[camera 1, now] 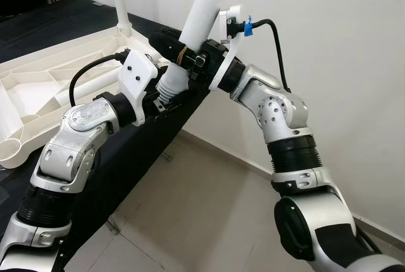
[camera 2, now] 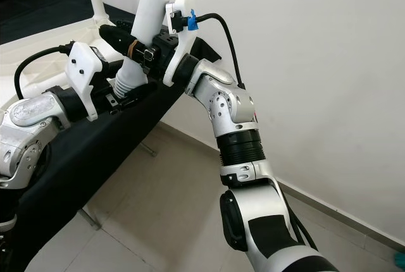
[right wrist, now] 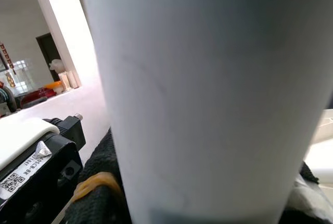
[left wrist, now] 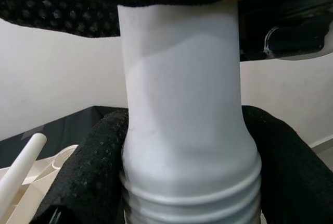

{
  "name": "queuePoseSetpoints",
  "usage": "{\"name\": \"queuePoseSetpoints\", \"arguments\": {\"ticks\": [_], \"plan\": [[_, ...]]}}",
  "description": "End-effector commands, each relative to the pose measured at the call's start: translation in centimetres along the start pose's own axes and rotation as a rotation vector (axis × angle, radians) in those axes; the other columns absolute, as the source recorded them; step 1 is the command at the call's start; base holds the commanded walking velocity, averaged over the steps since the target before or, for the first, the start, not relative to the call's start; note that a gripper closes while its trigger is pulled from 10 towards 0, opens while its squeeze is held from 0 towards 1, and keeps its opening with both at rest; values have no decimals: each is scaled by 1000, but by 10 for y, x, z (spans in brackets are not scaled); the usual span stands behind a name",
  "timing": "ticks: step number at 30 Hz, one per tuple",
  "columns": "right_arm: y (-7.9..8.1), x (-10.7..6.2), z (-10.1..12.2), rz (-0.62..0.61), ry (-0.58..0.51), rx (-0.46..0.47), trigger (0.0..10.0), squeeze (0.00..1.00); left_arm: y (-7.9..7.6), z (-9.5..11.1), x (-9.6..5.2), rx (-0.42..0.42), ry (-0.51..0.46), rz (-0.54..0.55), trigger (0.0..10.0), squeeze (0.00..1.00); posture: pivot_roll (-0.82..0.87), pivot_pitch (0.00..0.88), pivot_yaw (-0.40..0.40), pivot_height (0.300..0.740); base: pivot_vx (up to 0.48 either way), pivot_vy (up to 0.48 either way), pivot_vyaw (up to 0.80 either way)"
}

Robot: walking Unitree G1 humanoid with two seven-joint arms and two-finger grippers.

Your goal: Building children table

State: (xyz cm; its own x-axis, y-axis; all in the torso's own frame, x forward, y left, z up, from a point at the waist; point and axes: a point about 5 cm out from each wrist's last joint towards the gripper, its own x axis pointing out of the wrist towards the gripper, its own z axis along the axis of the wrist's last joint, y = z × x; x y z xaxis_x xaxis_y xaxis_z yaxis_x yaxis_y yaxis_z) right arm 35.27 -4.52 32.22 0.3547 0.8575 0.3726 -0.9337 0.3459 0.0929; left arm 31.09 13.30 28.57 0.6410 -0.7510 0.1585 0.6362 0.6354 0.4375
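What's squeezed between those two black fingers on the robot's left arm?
A white table leg. The left wrist view shows the left gripper's padded fingers pressing it from both sides, just above its threaded end.

Black-covered desk [camera 1: 145, 152] under fingers, its edge running diagonally below them. Pale tiled floor [camera 1: 209, 215] well below fingers, grout lines visible. Plain white wall [camera 1: 342, 44] behind fingers, grey skirting at its foot. Beyond the right gripper's fingers, distant room: dark doorway [right wrist: 49, 52], small white figure [right wrist: 56, 67] on ledge, orange and red items [right wrist: 39, 92] beside it, too small to tell.
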Motion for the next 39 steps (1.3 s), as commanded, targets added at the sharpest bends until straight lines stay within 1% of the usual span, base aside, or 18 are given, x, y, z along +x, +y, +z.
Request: {"name": "queuePoseSetpoints", "arguments": {"ticks": [1,2,3,5,6,8,9,12,15,16,17,18,22,24,27,39], "plan": [[4,2,-1,22,2,7,0,0,-6,-1,3,35,17,-37,10000,0,23,158,-89,740,0,0,0],[4,2,-1,19,3,5,0,0,-7,-1,3,36,17,-38,10000,0,23,158,-89,740,0,0,0],[4,2,-1,17,4,4,4549,0,-9,-1,3,44,11,-51,10000,0,22,157,-88,740,0,0,0],[3,2,-1,15,5,3,4549,0,-12,-1,3,55,7,-67,10000,0,22,157,-88,740,0,0,0],[3,2,-1,14,4,4,10000,0,-12,-1,2,62,7,-65,10000,0,23,157,-90,740,0,0,0],[3,2,0,13,2,5,10000,0,-12,-1,2,64,8,-64,10000,0,22,157,-89,740,0,0,0],[2,3,2,0,-6,10,10000,1000,-11,-1,1,72,11,-61,10000,0,22,157,-89,740,0,0,0],[1,3,2,-5,-7,11,10000,1000,-11,-2,0,83,19,-68,10000,0,22,157,-89,740,0,0,0],[-2,3,3,-34,-7,6,10000,1000,-11,-2,0,90,23,-67,10000,0,23,156,-89,740,0,0,0],[-3,3,3,-46,-7,1,10000,137,-12,-2,0,94,23,-68,10000,0,23,156,-89,740,0,0,0],[-6,3,4,-68,-9,2,10000,0,-12,-2,0,94,23,-66,10000,0,24,154,-89,740,0,0,0],[-8,3,4,-89,-12,4,10000,0,-12,-2,-1,93,21,-64,10000,0,24,153,-88,740,0,0,0],[-11,3,7,-114,-27,0,10000,0,-12,-2,-1,96,21,-65,10000,0,24,152,-88,740,0,0,0],[-15,4,14,-150,-58,2,10000,0,-14,-3,0,99,20,-70,10000,0,25,148,-87,740,0,0,0],[-16,6,18,-163,-75,6,10000,0,-16,-4,0,97,22,-77,10000,0,24,145,-86,740,0,0,0],[-15,9,22,-151,-91,12,10000,0,-19,-7,0,102,28,-84,10000,0,24,141,-86,740,0,0,0]]}}
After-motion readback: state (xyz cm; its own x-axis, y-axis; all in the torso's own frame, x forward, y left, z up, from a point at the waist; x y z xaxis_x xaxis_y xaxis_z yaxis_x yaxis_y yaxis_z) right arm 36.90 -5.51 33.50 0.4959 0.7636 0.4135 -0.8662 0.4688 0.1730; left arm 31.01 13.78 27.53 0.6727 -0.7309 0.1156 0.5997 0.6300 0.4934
